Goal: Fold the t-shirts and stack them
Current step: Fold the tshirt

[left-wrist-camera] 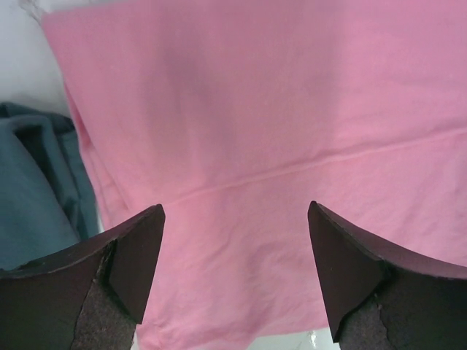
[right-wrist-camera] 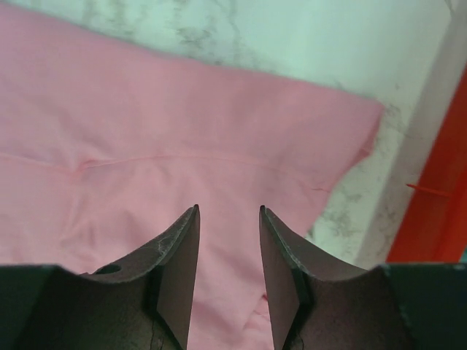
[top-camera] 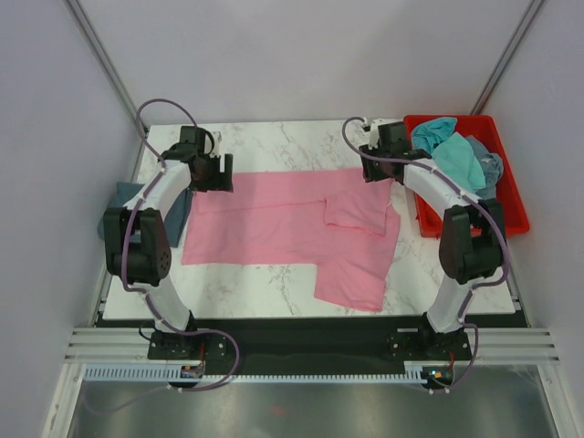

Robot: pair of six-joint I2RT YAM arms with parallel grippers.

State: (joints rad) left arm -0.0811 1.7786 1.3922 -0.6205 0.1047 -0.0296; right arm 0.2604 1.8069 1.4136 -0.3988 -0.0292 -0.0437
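A pink t-shirt (top-camera: 274,228) lies spread across the marble table, with one flap folded over at its right side. My left gripper (top-camera: 222,173) hovers over its far left corner, wide open with nothing between the fingers; in the left wrist view (left-wrist-camera: 235,206) pink cloth (left-wrist-camera: 277,109) lies below it. My right gripper (top-camera: 372,172) stands over the far right corner, its jaws (right-wrist-camera: 229,208) partly open and empty above the pink cloth (right-wrist-camera: 146,131). A slate-blue t-shirt (top-camera: 126,193) lies at the table's left edge (left-wrist-camera: 36,189). Turquoise (top-camera: 452,155) and grey-blue (top-camera: 490,164) t-shirts lie crumpled in the crate.
A red plastic crate (top-camera: 518,205) stands at the table's right edge, close beside my right arm; its wall shows in the right wrist view (right-wrist-camera: 438,197). Bare marble (top-camera: 274,141) runs along the far side. Grey walls close in on both sides.
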